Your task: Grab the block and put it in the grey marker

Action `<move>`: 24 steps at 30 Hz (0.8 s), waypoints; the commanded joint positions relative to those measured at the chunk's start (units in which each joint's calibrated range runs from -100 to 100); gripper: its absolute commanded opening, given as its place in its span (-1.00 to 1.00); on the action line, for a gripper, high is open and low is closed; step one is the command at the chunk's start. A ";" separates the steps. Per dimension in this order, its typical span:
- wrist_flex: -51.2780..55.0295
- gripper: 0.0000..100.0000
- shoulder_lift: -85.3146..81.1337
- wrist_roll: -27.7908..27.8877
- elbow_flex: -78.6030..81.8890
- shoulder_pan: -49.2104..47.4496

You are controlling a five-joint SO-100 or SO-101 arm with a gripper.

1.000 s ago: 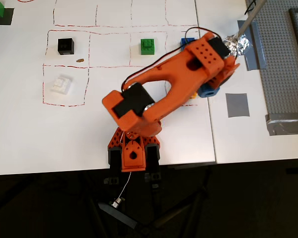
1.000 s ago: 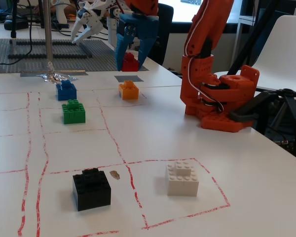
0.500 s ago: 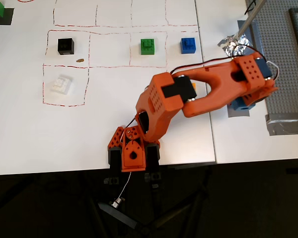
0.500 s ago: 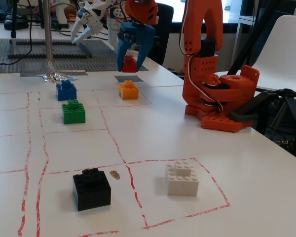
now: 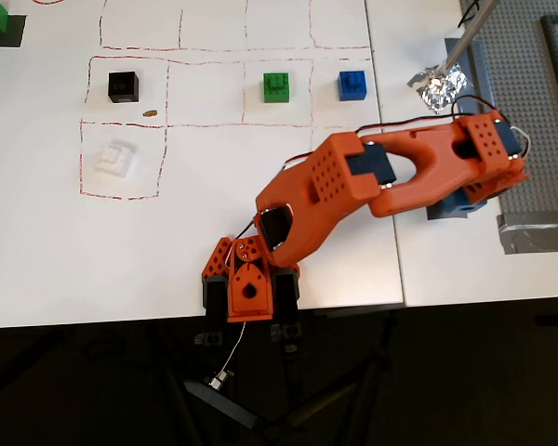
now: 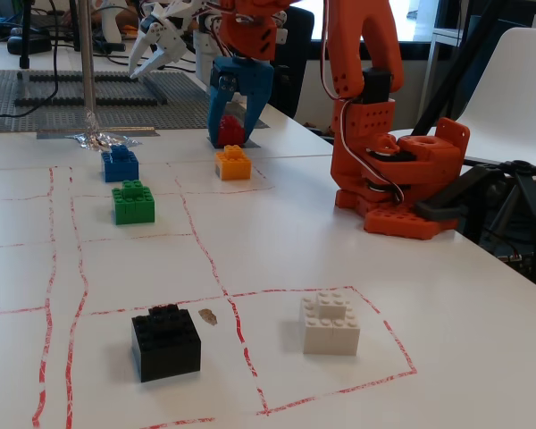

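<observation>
Over the grey marker (image 5: 437,212) at the right side of the tabletop (image 5: 214,242), the gripper (image 6: 235,134) had come down from where it hung half a second before, its blue jaws clenched on the block (image 6: 230,130). In the fixed view the red brick had dropped from well above the patch to low between the jaw tips, close to the surface just behind the yellow-orange brick (image 6: 233,163); whether it already touched the marker could not be told from that angle. That descent suggested the carry was done and only setting down and letting go remained. The overhead view showed what the fixed one could not: the arm's head lay squarely across the marker, leaving only a sliver of grey at its lower edge, so the placement looked well lined up. It hid the block entirely, though, under the orange wrist. Only the fixed view showed the red brick and the jaws pressed to its sides. The green brick (image 5: 277,86) sat well apart in its red-lined cell.
</observation>
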 commanded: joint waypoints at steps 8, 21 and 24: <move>-2.73 -0.48 -2.27 0.68 -5.34 3.65; 17.68 -0.26 -15.54 4.05 -5.71 4.35; 24.37 -0.33 -23.04 4.30 -2.26 3.03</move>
